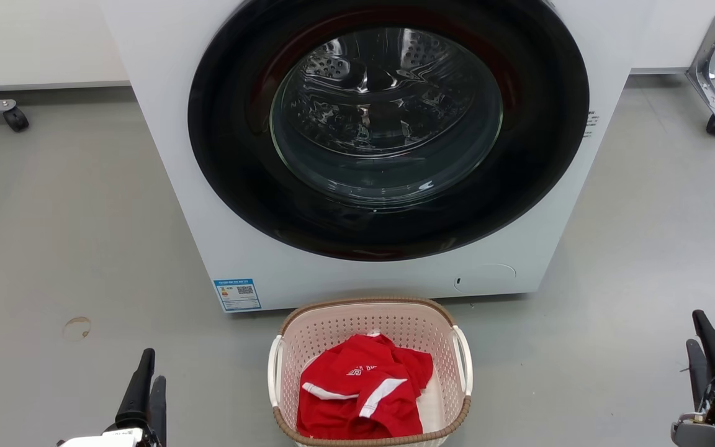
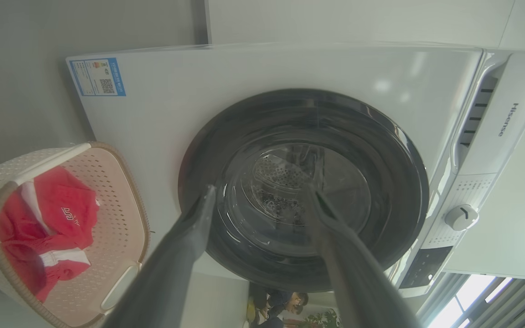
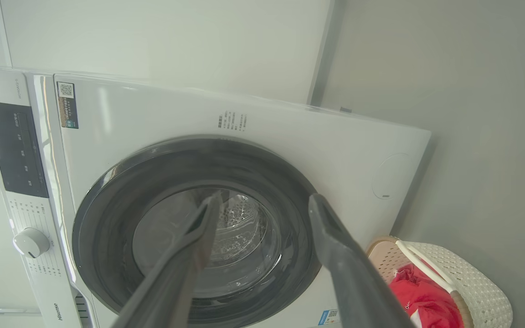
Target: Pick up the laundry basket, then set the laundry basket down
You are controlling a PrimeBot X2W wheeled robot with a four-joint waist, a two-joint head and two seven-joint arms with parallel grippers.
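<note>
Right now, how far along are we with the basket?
Done: nothing that I can see. The basket stands on the floor before the washer, a red shirt inside. In hand: nothing; the left gripper and right gripper hang wide of it, fingers apart, off both white handles. Left: reach the handles, grip, lift, set it down.

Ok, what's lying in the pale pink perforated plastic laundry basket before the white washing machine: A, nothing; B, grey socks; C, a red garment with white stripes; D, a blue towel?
C: a crumpled red garment with white stripes lies inside the pale pink perforated laundry basket.
</note>
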